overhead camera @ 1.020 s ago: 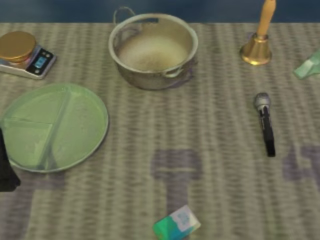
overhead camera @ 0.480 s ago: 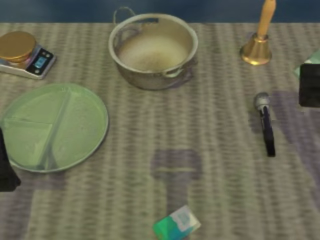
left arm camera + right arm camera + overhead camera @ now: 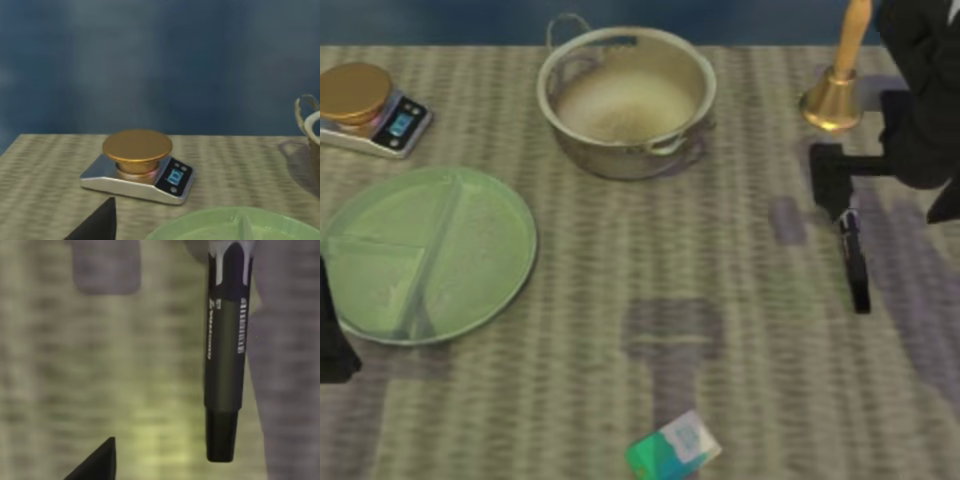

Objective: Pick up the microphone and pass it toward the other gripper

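Right arm had swung in from the right edge within the last second: it was absent a second earlier, only a dark block at the right edge half a second earlier, and now its black bulk filled the upper right of the top view, beside the brass bell (image 3: pixel 838 88). The right tool (image 3: pixel 835 180) sat over the head end of the microphone (image 3: pixel 856 265), hiding the mesh head that was plainly visible before.

The microphone itself had not shifted; it lay flat on the counter (image 3: pixel 620 290) at right of centre, handle pointing toward the lower edge. In the right wrist view the handle (image 3: pixel 224 365) ran down the right half of the frame, with one fingertip (image 3: pixel 97 462) showing at lower left, apart from it. Could not tell how wide the right tool stood.

Left tool (image 3: pixel 332 340) stayed parked at the left edge, next to the green divided plate (image 3: pixel 425 250); its opening could not be told either. Its wrist view showed the kitchen scale (image 3: pixel 140 170) and one fingertip (image 3: pixel 97 225).

Judged: approach under way, grasp not yet made, nothing lifted. Pot (image 3: pixel 628 95) and the small carton (image 3: pixel 675 447) were unmoved.
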You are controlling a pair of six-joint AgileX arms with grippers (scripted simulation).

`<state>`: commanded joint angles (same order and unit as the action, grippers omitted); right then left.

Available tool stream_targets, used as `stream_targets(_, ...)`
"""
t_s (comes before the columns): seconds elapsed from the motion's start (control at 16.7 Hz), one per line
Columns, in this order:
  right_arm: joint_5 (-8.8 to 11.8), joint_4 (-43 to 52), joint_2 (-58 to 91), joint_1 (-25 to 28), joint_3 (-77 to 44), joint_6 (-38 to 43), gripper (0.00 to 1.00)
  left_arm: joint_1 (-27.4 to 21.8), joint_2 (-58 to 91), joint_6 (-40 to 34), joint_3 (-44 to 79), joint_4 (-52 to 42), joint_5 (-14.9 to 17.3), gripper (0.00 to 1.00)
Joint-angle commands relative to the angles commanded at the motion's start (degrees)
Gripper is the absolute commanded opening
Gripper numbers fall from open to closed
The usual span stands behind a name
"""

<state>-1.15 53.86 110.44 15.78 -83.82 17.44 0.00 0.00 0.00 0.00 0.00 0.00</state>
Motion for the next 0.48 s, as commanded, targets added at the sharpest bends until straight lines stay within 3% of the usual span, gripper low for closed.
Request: stream_targets(0.48,-0.4,3.5,5.5,0.5,-3.7,0.8,1.00,0.0,0.0,0.0,0.0,0.0,0.0,1.00)
